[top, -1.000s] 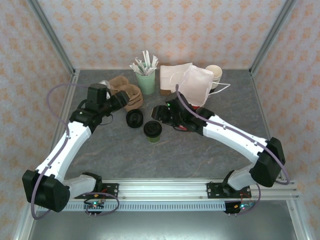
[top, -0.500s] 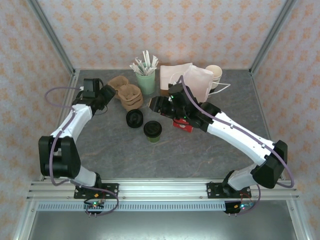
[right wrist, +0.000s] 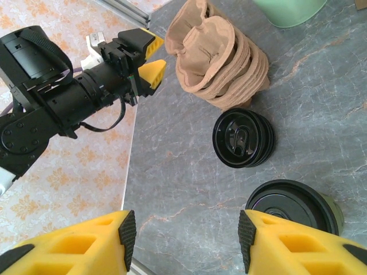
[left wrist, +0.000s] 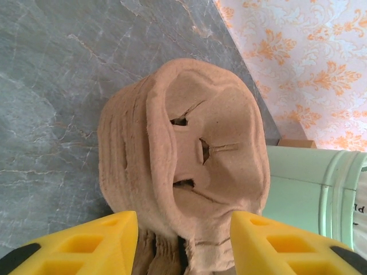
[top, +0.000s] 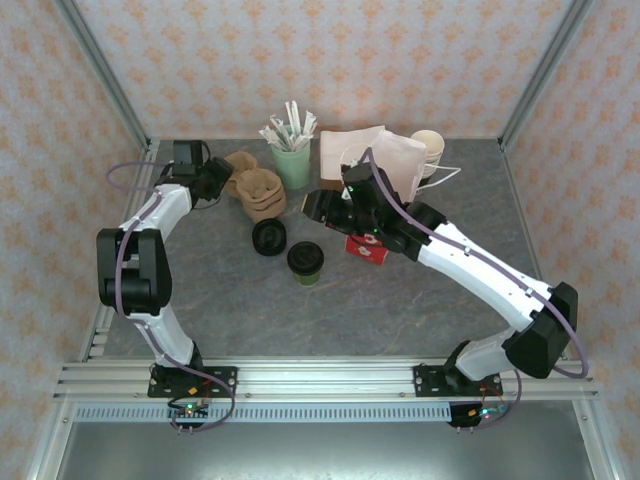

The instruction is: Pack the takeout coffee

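The takeout coffee, a green cup with a black lid, stands upright mid-table; its lid shows beside my right gripper's right finger. My right gripper hovers behind the cup, open, with bare table between its fingers. My left gripper is at the back left against a stack of brown pulp cup carriers. Its yellow fingers stand apart on either side of the stack's near rim. Whether they press on it is unclear.
A stack of loose black lids lies left of the coffee. A green cup of wrapped sticks, a white paper bag, cream cups and a red item crowd the back and middle.
My left arm has swung back and left, bringing its gripper onto the carriers' left rim, with its fingers narrowing. My right gripper has drawn back slightly from the coffee.
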`<state>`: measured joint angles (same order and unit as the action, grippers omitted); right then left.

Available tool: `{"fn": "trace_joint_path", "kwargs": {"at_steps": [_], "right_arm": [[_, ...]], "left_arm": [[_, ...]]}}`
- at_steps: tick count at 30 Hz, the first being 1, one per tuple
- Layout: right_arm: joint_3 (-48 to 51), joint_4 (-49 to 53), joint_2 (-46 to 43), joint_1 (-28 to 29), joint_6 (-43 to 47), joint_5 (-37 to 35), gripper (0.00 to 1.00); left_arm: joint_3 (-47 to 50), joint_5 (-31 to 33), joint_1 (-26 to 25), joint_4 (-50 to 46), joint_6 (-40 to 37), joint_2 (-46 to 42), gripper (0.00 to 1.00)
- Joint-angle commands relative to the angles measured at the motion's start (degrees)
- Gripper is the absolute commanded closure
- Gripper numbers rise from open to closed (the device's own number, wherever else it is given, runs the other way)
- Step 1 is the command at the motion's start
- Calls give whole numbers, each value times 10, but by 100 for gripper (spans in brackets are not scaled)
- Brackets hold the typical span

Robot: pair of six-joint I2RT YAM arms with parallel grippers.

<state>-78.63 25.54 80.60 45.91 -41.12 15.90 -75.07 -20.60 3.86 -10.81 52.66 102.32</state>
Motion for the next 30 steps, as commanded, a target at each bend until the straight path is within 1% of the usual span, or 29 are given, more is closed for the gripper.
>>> {"fn": "trace_joint_path", "kwargs": {"at_steps": [1, 12, 21, 26, 30], "right_arm": [[-2, 4, -15, -6, 8, -1, 47], [-20, 14, 11, -19, 22, 14, 47], [-22, 15, 19, -24, 24, 23, 48], [-22, 17, 16, -25, 26, 23, 48], [-24, 17, 17, -25, 26, 24, 48]], "left_arm": [[-25, 0, 4, 15, 2, 10, 56], [-11, -8, 6, 61, 7, 37, 60], [-26, -13, 10, 59, 5, 49, 63], [-18, -15, 11, 66, 10, 41, 66], [-16, -19, 11, 72, 13, 42, 70]]}}
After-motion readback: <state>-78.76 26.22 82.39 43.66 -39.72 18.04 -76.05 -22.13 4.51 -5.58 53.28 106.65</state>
